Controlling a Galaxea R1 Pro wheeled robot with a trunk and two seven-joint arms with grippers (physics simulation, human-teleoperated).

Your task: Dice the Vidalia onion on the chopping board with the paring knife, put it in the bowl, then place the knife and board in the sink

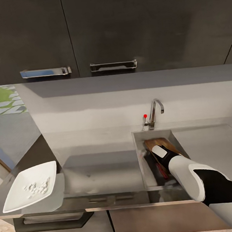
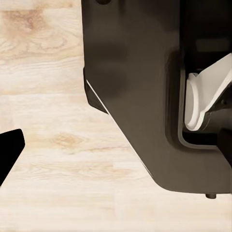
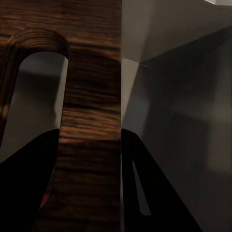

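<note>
**Fig. — Right arm holding chopping board inside sink; diced onion in bowl**

Setting: kitchen w/ glossy black upper cabinets (image 1: pixel 121 23) carrying two chrome bar handles (image 1: pixel 113 65), grey wall, long grey countertop (image 1: pixel 97 146) w/ dark front edge, dark lower cabinets below. Light wood floor (image 2: pixel 53 154) seen in left wrist view, beside the robot's dark base (image 2: pixel 140 96).

Sink (image 1: pixel 141 156): steel basin set into the counter at centre-right, drainboard extending to its right. Angular chrome tap (image 1: pixel 155 112) stands at the rear rim, small red-knobbed lever (image 1: pixel 145 117) just beside it.

Chopping board (image 1: pixel 160 143): dark brown wood, inside the basin, tilted, its far end toward the rear wall of the sink. Right wrist view shows the board (image 3: pixel 89 121) close up, wood grain and slot-shaped handle hole visible, grey basin wall behind.

Right gripper (image 3: pixel 89 159): reaches down into the basin, white-and-black forearm entering from the lower right of head view. Its two dark fingers (image 3: pixel 29 169) lie one on each side of the strip of board next to the handle slot, flush w/ the wood, i.e. jaws pinching the board.

Left gripper: a dark tip at each side edge of left wrist view; jaws open.

Bowl (image 1: pixel 30 188): shallow white, squarish, on the countertop's left end, well apart from the sink. Small whitish diced onion (image 1: pixel 38 188) pieces lie in its centre.

Paring knife: a thin reddish-dark object lies low in the basin by the wrist; too unclear to ID.
</note>
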